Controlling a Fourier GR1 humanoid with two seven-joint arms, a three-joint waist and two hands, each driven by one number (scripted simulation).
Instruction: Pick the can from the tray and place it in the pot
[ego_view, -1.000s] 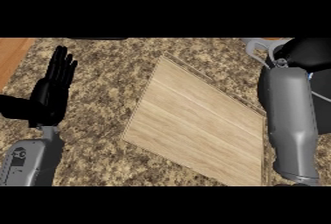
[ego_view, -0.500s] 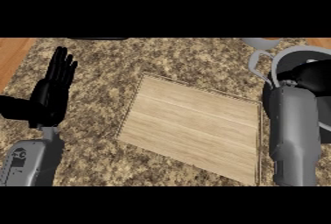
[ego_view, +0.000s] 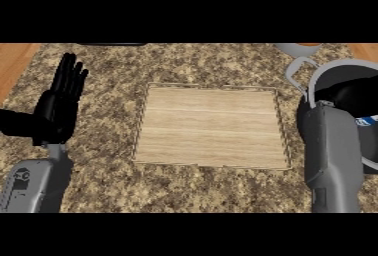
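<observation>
The right hand (ego_view: 347, 97) is down inside the pot (ego_view: 319, 75) at the right edge of the surface (ego_view: 111, 75); I cannot tell how its fingers stand, and only a blue-and-white sliver beside the forearm, probably the can (ego_view: 367, 121), shows at the pot. The wooden tray (ego_view: 210, 127) lies bare at centre, so the placing step looks nearly done: next comes letting go and lifting straight out, clear of the rim. The left hand (ego_view: 59, 107) rests spread, fingers up, at the left

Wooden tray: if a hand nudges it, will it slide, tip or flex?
The flat rectangular wooden tray is probably stiff: it looks like planked board. Lying flat on the speckled stone counter, it should slide or turn rather than tip. Nothing stands on it, so likely light.
</observation>
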